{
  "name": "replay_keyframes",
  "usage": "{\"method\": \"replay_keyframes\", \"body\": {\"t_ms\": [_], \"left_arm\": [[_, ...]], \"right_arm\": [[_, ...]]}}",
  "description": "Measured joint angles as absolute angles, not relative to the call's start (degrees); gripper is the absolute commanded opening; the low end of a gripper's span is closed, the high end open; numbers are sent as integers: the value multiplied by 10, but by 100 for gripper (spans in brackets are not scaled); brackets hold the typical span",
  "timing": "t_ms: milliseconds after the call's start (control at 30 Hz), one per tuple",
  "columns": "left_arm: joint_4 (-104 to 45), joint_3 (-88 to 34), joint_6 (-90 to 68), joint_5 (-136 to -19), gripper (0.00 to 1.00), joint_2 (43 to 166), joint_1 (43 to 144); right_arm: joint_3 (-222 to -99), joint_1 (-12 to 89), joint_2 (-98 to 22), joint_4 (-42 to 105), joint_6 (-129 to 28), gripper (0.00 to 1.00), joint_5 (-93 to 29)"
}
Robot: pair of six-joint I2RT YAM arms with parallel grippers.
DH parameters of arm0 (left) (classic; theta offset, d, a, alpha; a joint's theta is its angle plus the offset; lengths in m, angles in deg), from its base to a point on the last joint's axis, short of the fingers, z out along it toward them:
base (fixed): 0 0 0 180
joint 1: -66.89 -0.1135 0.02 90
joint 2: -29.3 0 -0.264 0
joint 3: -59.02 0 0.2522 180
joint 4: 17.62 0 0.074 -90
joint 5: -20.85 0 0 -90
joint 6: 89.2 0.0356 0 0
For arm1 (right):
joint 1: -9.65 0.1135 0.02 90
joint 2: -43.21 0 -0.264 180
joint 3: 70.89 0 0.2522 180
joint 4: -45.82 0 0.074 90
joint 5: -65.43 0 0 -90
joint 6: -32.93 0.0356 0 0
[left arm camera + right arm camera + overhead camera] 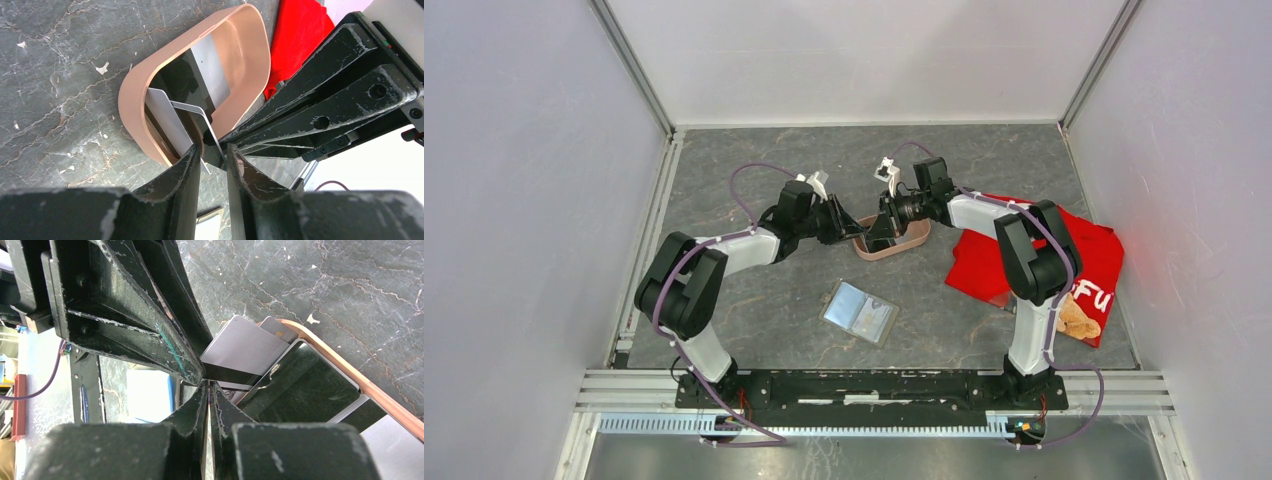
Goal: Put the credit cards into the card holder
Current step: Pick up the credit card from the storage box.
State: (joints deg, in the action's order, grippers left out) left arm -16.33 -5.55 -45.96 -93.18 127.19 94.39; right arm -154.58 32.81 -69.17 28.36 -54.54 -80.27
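The left arm's fingers [190, 165] stand apart, straddling the edge of a grey credit card [242, 345] tilted up from the pink tray [135, 95], where more credit cards [212, 65] lie beneath the tips. Meeting them tip to tip, the right arm's fingers [202, 407] are clamped on that same card. The card holder [860, 312] lies open on the table [754, 180], well back from both pairs of fingers toward the arm bases; a red cloth [1024, 250] lies right of them.

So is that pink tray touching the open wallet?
Apart. The top view shows the pink tray and the card holder lying separately, with a clear gap between them.
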Motion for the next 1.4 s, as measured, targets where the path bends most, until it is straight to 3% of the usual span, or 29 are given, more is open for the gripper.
{"method": "replay_keyframes", "body": {"t_ms": [233,400,500,1400], "left_arm": [[-168,-60,-459,-932,30,1272,944],[-180,-62,-452,-932,48,1272,944],[-187,-62,-445,-928,53,1272,944],[-128,-7,-434,-901,57,1218,949]], "right_arm": [[-1547,328,-690,252,-585,9,-787],[-1547,328,-683,235,-604,10,-767],[-1547,328,-681,233,-610,9,-761],[-1538,328,-681,263,-562,9,-786]]}}
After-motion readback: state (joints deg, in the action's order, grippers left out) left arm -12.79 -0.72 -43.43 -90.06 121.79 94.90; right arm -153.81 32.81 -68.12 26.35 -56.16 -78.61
